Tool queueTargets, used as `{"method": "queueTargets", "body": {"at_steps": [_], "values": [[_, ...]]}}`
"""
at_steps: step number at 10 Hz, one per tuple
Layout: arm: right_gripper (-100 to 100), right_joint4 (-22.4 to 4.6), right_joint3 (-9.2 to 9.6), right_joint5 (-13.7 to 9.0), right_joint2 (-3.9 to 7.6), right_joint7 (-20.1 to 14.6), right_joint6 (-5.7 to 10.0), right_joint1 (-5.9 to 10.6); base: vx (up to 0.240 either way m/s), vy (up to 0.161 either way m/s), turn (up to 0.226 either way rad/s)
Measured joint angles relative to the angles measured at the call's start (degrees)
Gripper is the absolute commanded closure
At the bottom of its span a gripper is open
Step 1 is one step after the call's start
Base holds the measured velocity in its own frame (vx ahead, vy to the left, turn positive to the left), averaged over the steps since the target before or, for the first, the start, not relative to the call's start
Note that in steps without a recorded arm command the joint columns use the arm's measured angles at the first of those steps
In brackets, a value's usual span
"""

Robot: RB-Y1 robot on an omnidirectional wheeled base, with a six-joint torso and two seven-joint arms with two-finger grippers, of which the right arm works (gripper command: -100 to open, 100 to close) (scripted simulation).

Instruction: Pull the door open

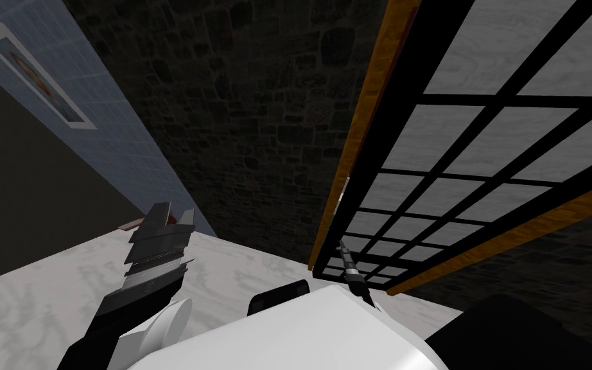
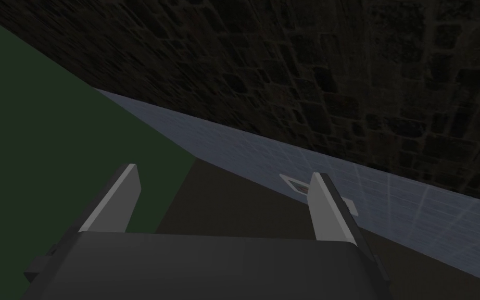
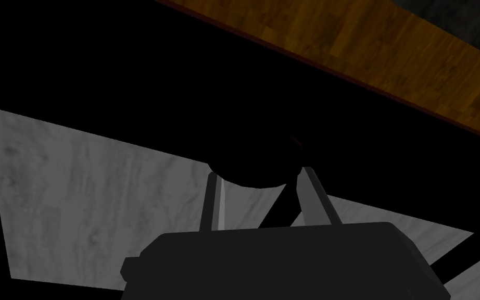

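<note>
The door (image 1: 455,160) is a black lattice with grey panes, and brown wooden strips (image 1: 359,128) run along its edges. It stands to my right in the head view. My right gripper (image 1: 350,266) reaches to the door's near edge. In the right wrist view, my right gripper (image 3: 260,182) has its fingers narrowed on a round black knob (image 3: 247,174) on the black door bar, one finger (image 3: 314,195) at each side. My left gripper (image 1: 174,213) is raised at my left, away from the door. Its fingers stand wide apart with nothing between them (image 2: 224,173).
A dark stone wall (image 1: 256,115) rises ahead. A blue tiled wall (image 1: 115,128) with a framed picture (image 1: 31,70) runs along the left. The floor (image 1: 44,302) is pale and marbled.
</note>
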State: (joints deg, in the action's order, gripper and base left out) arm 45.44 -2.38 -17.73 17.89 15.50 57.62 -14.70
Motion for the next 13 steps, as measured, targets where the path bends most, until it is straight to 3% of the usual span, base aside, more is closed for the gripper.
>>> {"method": "queueTargets", "body": {"at_steps": [8, 9, 13], "values": [[100, -0.89, 1.3, -4.59, 0.15, -11.69, -0.62, 1.32, -0.059, -0.015, 0.068], [-100, -0.82, 1.51, -5.21, 0.11, -13.33, -0.66, 1.39, -0.048, -0.019, 0.034], [-100, -0.49, 2.38, -7.31, -0.07, -18.4, -0.63, 1.76, -0.04, -0.005, 0.023]]}}
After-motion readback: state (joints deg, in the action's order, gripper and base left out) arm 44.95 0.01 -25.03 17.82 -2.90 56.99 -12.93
